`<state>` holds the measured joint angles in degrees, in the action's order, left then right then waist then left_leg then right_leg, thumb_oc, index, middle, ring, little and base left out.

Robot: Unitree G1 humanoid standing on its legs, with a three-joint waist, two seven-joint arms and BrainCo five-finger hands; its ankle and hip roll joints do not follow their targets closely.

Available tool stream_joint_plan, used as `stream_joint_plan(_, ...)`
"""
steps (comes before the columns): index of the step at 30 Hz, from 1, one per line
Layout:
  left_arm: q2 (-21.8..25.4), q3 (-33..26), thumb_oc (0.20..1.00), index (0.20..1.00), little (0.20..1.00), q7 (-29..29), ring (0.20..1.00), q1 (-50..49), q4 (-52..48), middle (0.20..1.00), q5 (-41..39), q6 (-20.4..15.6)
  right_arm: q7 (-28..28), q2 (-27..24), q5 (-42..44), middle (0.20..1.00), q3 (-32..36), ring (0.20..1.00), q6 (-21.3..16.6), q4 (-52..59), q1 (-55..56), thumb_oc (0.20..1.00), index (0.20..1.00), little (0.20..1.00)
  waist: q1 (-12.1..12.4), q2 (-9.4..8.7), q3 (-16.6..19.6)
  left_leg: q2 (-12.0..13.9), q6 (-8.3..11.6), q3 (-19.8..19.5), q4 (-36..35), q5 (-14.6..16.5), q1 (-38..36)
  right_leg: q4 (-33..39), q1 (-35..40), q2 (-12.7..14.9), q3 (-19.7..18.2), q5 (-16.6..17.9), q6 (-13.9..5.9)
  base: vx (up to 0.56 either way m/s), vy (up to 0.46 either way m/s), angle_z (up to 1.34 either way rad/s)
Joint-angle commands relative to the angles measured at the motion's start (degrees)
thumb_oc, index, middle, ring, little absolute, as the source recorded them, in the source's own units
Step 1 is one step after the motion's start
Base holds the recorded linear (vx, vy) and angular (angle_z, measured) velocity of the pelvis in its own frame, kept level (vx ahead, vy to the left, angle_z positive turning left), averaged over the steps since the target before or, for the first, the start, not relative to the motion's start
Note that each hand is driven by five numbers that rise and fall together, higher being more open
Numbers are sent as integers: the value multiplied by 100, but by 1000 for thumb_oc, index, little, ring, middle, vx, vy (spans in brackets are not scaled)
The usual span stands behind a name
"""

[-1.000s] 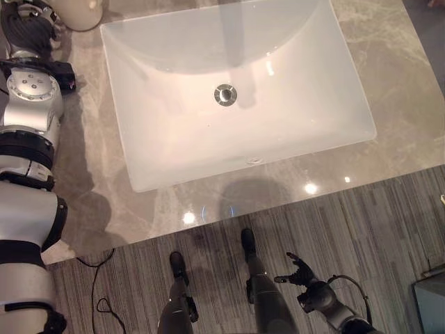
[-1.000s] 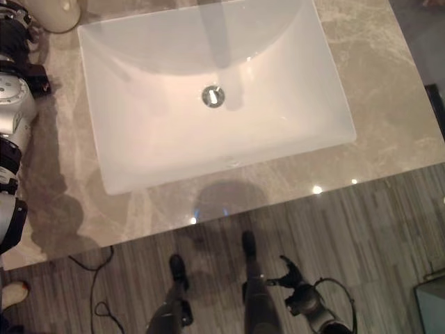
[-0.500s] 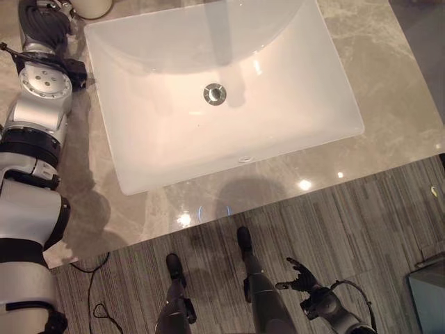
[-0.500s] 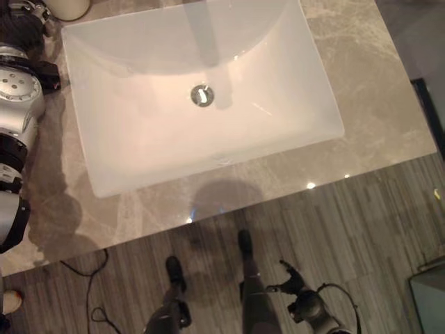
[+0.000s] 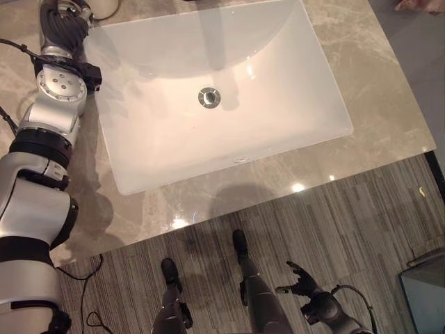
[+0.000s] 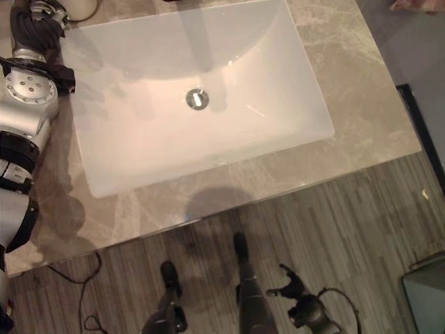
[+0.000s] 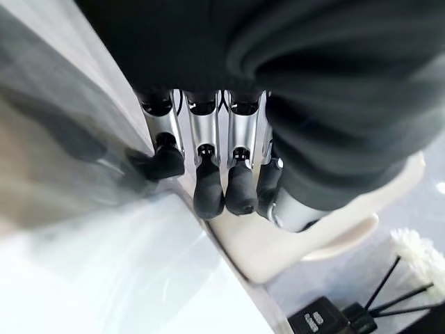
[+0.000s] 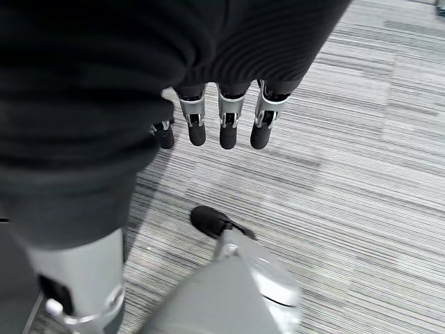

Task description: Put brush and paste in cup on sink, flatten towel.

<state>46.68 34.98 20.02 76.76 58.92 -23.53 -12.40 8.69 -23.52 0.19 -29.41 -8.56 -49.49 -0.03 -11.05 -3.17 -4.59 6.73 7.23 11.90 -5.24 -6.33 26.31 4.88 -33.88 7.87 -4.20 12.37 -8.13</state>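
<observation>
A white rectangular sink [image 5: 222, 104] lies in a grey marble counter [image 5: 375, 83], with a round metal drain [image 5: 208, 97] near the middle of the basin. The basin holds nothing else. Small bright light spots shine on the polished stone along the near edge of the counter. In front of the counter the floor [image 5: 361, 229] is grey with fine stripes.

The left arm reaches along the left side of the sink to the far left corner of the counter, where a cream cup [image 5: 104, 7] stands, cut by the picture's edge. In the left wrist view the left hand [image 7: 208, 174] has its fingers [image 7: 240, 188] closed around the cup at the rim of the sink; they hold it. Just past the cup stands a dark bottle [image 7: 334, 320] with thin black sticks in it, and beside it something white and fluffy [image 7: 417, 250].

The right hand [image 5: 300, 284] hangs low over the floor, well apart from the counter, with its fingers spread loosely and empty. At the lower right corner of the floor there is a dark box [image 5: 425, 296].
</observation>
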Motion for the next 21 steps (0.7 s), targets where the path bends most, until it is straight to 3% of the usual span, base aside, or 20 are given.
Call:
stream_joint_plan(1,-112,-22,200,200,200,216,200,70,299,200,397,-28,149,-283,-54,1000,-27,1000,-71,42,43,1000,1000,1000,-119,197,-229,216,135,-710,24,-133,214,12,223,271,57,-116,-470,0,0,0)
stream_joint_plan(10,69,-261,200,200,200,317,200,60,612,200,257,9,192,-264,35,1000,-42,1000,-79,25,-37,1000,1000,1000,-101,193,-247,219,141,-668,24,-145,197,12,233,262,89,-105,-459,0,0,0)
stream_joint_plan(21,224,467,200,200,200,311,200,1008,839,200,502,64,149,-360,141,1000,89,1000,-125,148,137,1000,1000,1000,-252,254,-252,251,187,-540,24,-133,240,12,57,241,-95,-51,-500,4,-1,-3)
